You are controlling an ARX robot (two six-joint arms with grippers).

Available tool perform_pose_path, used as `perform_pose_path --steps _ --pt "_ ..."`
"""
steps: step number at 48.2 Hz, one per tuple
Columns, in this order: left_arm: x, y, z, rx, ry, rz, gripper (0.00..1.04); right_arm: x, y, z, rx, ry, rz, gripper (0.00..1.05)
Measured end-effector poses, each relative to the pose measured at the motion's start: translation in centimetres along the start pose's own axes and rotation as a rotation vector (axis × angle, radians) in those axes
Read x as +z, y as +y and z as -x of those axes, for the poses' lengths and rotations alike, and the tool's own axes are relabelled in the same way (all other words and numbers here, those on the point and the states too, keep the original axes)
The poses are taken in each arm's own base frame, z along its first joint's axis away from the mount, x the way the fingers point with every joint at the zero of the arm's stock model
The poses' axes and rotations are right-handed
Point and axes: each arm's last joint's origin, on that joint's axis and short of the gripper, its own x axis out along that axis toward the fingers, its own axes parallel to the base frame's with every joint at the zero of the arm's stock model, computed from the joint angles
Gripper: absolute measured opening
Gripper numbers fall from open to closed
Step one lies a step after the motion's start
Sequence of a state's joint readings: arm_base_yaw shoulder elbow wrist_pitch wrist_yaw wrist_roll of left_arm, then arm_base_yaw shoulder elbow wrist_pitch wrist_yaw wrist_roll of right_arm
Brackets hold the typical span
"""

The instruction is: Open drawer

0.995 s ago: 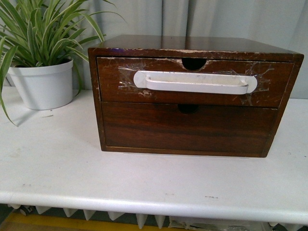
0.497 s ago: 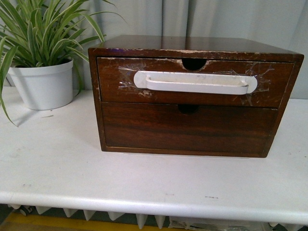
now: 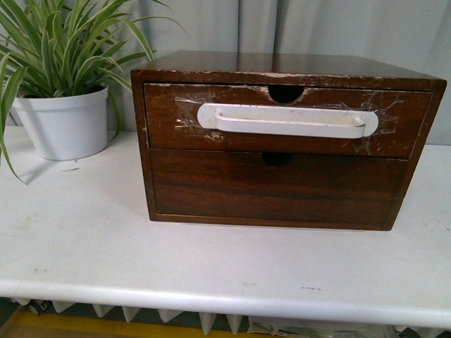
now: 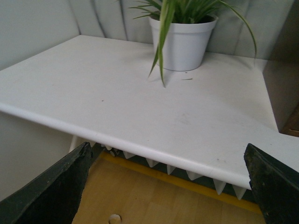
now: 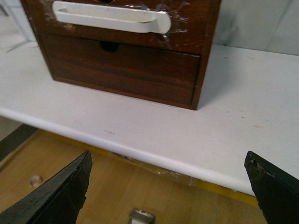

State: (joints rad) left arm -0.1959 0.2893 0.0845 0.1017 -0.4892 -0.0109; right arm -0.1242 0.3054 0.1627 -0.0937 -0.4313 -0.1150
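The drawer (image 3: 176, 116) is the upper front of a dark brown wooden box on the white table (image 3: 84, 239). It is shut, with a long white handle (image 3: 289, 121) taped on, a half-round notch and chipped edges. It also shows in the right wrist view (image 5: 187, 37) with its handle (image 5: 112, 17). My right gripper (image 5: 168, 186) is open and empty, below and in front of the table edge, well short of the drawer. My left gripper (image 4: 170, 184) is open and empty, off the table's front edge left of the box. Neither arm shows in the front view.
A plain handle-less lower drawer front (image 3: 275, 186) sits under the drawer. A white pot with a green plant (image 3: 63, 123) stands left of the box, also in the left wrist view (image 4: 184, 42). Grey curtain hangs behind. Wooden floor (image 5: 117, 191) lies below the table edge.
The front view has shifted very slightly, so the box sits a few pixels to the right. Nothing else has visibly changed.
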Motion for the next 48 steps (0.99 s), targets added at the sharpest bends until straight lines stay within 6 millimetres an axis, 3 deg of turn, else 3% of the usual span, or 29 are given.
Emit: perform_pose_path --steps 14,22,32,41,48 --pt "4.5 -2.6 -3.2 -0.359 -0.051 -0.216 0.99 3.5 -1.2 -2.6 0.112 0.123 0.234 0.96" --pt "6.8 -6.1 -6.4 -0.648 -0.008 -0.441 0.99 7.1 -2.2 -5.3 0.152 0.137 0.377 0.96" --pt "9.3 -9.8 -8.2 -0.908 -0.026 -0.567 0.99 10.2 -2.2 -7.7 0.214 0.141 0.466 0.96" --pt "11.1 -13.9 -10.4 -1.149 0.008 -0.716 0.99 12.1 -1.6 -10.4 0.318 0.207 0.566 0.96" --pt "12.1 -15.7 -11.8 -1.257 0.053 -0.827 0.99 13.2 -0.8 -12.4 0.401 0.253 0.664 0.96"
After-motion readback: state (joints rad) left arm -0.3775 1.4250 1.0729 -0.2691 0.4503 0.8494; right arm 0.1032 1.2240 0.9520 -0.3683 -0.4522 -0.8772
